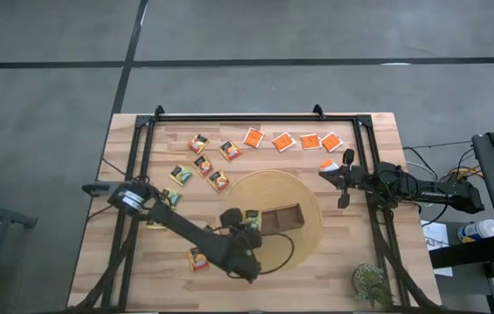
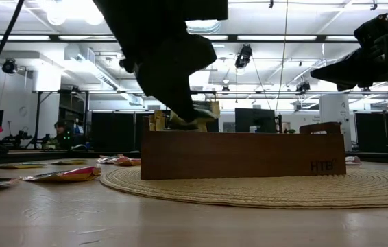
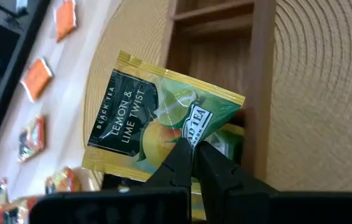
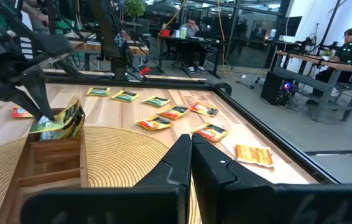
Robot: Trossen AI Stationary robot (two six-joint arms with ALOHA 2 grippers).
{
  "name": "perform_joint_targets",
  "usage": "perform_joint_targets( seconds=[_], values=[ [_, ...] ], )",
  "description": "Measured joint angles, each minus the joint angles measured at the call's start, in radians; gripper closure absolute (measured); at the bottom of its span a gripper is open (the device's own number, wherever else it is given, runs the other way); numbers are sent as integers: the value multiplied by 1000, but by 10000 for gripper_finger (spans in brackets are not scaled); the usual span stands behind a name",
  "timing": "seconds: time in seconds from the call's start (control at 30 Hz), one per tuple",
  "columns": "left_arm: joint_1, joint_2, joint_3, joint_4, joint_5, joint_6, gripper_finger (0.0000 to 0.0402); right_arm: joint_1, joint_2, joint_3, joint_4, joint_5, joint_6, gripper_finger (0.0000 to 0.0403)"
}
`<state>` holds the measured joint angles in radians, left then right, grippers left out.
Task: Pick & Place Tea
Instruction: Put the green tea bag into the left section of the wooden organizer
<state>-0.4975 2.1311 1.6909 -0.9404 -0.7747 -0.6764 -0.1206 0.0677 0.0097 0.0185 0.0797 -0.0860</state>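
My left gripper [image 1: 249, 223] hangs over the left end of the brown wooden tray [image 1: 284, 217], shut on a dark green-and-yellow tea sachet [image 3: 157, 118]. In the right wrist view this sachet [image 4: 56, 124] sits just above the tray's end compartment [image 4: 51, 155], where another green sachet [image 3: 229, 140] stands. The tray rests on a round woven mat [image 1: 310, 194]. Several more tea sachets lie flat on the table: orange ones [image 1: 284, 140] along the far edge, yellow-orange ones [image 1: 203, 165] at the far left. My right gripper [image 1: 325, 174] waits shut at the right, holding nothing. My left gripper pinches the green-and-yellow sachet between its two fingers [image 3: 179, 163] at one edge, beside the white label [image 3: 194, 124]. The fingers slant down from the table's left. The sachet stands out beyond the fingertips over the tray's end compartment; whether it touches the tray, I cannot tell.
One sachet [image 1: 199, 258] lies near the table's front edge under the left arm, and another [image 1: 327, 164] beside my right gripper. A small plant [image 1: 371, 283] stands at the near right corner. A black frame [image 1: 256, 117] borders the far side.
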Motion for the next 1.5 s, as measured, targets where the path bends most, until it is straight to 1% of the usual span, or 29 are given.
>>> perform_joint_targets(
  seconds=[0.17, 0.27, 0.57, 0.73, 1.03, 1.13, 1.4, 1.5],
  values=[
    [-4, -4, 5, -83, -9, -94, 392, 0, 0, 0, 0, 0, 0, 394],
    [-4, -4, 5, -113, 3, -116, 392, 0, 0, 0, 0, 0, 0, 394],
    [3, -4, -7, -115, 9, -177, 391, 0, 0, 0, 0, 0, 0, 394],
    [7, -3, -18, -108, 49, -182, 389, 0, 0, 0, 0, 0, 0, 394],
    [14, -3, -27, -107, 51, -164, 385, 0, 1, 0, 0, 0, 0, 394],
    [14, -3, -27, -107, 52, -141, 368, 0, 1, 0, 0, 0, 0, 394],
    [14, -3, -27, -107, 44, -110, 295, 0, 1, 0, 0, 0, 0, 394],
    [14, -3, -27, -107, 44, -106, 279, 0, 1, 0, 0, 0, 0, 394]
  ],
)
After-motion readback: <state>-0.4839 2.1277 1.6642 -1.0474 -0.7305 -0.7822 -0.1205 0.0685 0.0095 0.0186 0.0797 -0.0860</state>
